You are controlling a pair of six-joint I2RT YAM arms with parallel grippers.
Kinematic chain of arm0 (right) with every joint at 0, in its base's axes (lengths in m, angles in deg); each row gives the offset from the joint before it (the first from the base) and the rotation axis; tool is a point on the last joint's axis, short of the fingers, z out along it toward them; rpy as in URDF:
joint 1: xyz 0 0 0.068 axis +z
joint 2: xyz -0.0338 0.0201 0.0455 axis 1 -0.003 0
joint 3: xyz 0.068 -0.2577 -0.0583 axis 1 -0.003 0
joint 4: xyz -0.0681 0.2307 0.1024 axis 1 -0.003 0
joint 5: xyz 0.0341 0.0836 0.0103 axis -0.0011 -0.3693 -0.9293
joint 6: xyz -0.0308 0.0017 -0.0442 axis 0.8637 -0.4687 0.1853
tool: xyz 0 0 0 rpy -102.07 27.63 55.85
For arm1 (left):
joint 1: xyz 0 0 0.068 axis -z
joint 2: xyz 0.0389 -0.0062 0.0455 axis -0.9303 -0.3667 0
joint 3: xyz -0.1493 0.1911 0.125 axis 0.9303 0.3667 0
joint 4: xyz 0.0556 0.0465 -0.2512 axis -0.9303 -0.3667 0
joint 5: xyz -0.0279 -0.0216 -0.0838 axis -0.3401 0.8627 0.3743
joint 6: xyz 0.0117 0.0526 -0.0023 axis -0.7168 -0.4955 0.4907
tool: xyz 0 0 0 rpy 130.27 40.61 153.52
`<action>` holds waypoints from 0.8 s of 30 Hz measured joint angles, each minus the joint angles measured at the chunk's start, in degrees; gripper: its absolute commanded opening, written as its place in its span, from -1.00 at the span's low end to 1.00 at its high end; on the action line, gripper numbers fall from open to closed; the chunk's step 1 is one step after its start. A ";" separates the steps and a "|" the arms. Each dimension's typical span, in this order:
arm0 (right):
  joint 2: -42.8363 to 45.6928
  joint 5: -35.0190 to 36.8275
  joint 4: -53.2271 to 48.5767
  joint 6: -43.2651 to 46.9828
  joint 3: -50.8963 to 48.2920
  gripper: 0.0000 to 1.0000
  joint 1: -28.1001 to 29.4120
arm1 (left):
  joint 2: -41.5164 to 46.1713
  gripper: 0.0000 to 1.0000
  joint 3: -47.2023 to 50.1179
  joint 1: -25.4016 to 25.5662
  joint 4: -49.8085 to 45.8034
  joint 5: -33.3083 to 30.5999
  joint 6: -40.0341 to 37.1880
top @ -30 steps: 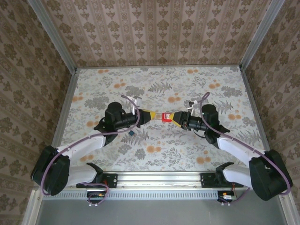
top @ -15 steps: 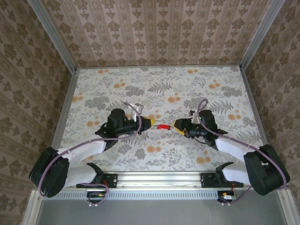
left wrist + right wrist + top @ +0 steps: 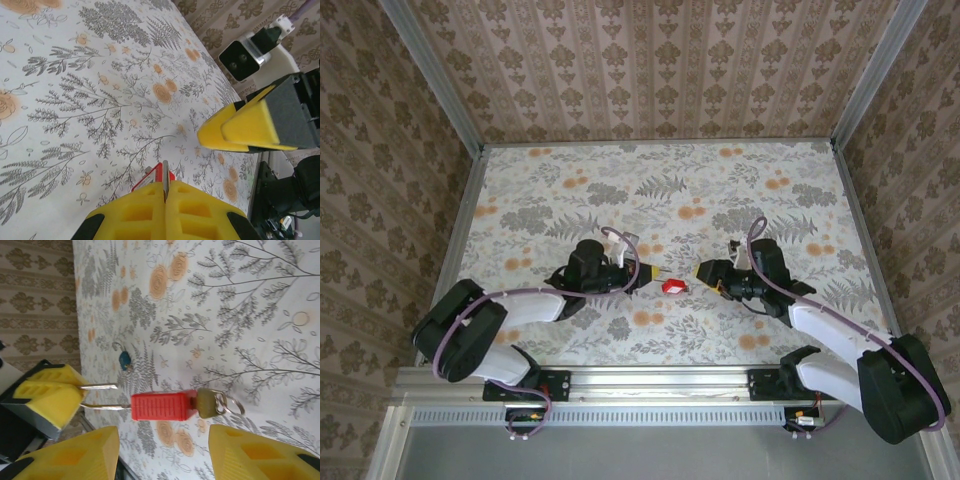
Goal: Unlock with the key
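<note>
Withdrawn from the padlock [image 3: 672,287] since one second ago: the right gripper [image 3: 703,272], with bare table now in between. Lowered toward the near edge as well, together with the left gripper [image 3: 648,271] and the lock.

Left gripper fingers [image 3: 140,215] pressed together on the thin metal shackle [image 3: 164,175], probably to keep the lock steady and seemingly clear of the surface during work at its other end. Right gripper [image 3: 164,436] spread wide in its own wrist view, pinching nothing, pointed at the lock bottom, likely just let go from there.

Red padlock [image 3: 162,405] held sideways by the left gripper. One shackle leg seated in the body, other leg ending free just short of it, so judged already unlocked. Dull olive key head [image 3: 204,402] with a small ring [image 3: 229,404] seated in the lock bottom, apparently left there after turning.

Tiny blue-teal key [image 3: 124,360] lying flat on the table beyond the lock, well apart from both grippers, touched by nothing. Possibly a spare, though hard to say for sure.

Brown damask paper on the walls [image 3: 650,70] at three sides. Pale floral print over the table [image 3: 770,170], grey ferns and orange blossoms, flat and matte, framed by metal rails [image 3: 457,230].
</note>
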 measured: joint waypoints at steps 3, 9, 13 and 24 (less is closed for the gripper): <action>0.02 2.29 -4.81 3.06 0.48 0.05 0.17 | -2.16 -1.00 0.00 0.00 2.27 -0.39 0.20; -0.81 7.52 -13.00 8.76 3.89 0.07 2.75 | -8.41 -1.00 0.13 -1.09 8.22 -0.44 2.10; -3.41 9.86 -15.47 11.21 7.06 0.07 5.35 | -10.93 -1.00 0.42 -2.78 12.83 -0.13 3.50; -12.20 15.89 -18.16 15.37 14.05 0.07 11.04 | -16.70 -1.00 2.25 -5.07 23.26 1.16 6.73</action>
